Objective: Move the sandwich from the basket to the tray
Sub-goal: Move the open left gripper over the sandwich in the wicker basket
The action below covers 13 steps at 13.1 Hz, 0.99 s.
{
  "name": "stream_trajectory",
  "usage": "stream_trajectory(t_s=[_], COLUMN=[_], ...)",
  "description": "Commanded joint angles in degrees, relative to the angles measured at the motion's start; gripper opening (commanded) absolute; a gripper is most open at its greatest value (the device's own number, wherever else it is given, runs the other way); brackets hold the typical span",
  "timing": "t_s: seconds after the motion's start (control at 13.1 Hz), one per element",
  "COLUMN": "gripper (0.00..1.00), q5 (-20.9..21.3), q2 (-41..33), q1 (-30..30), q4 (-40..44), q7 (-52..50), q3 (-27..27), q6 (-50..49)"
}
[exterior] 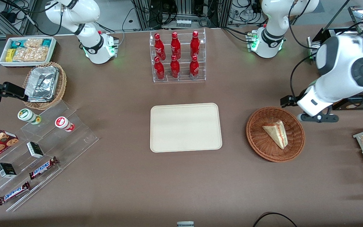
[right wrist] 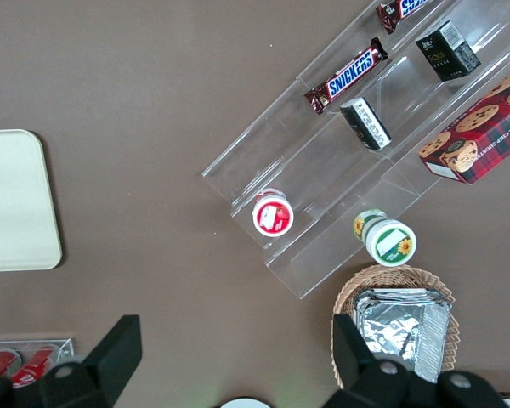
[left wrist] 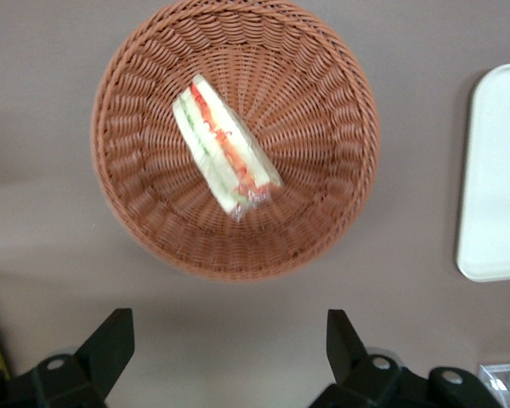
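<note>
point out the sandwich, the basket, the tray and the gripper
sandwich point(exterior: 276, 132), front view, its pale top face
basket point(exterior: 257, 138), front view, bare woven wall
tray point(exterior: 184, 127), front view, its flat middle
gripper point(left wrist: 229, 340), left wrist view, midway between its open fingertips, above the table beside the basket

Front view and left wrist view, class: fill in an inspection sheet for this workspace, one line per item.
Surface: brown table.
Job's things: sandwich lies in the basket; tray bare.
Clutter: red bottles in a clear rack; snack bars on clear steps; foil containers in a tan basket.
Grippers: gripper open, above the table beside the basket, holding nothing.
Cables: black cable at the table edge nearest the camera.
Surroundings: equipment racks, more cables.
</note>
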Motion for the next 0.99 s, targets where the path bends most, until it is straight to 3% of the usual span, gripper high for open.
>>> stream_trajectory(t_s=[0.0, 0.3, 0.61, 0.91], gripper=[1.00, 1.00, 1.00, 1.00], q5=[0.5, 0.5, 0.5, 0.3], q2=[-1.7, 0.1, 3.4, 5.6], q1=[-0.2, -0.2, -0.3, -0.2], q4=[-8.3, -9.9, -9.8, -9.5], q7=[0.0, -6.9, -31.7, -42.7], q3=[0.2, 0.2, 0.2, 0.2], q6=[10.7, 17.5, 21.7, 23.1])
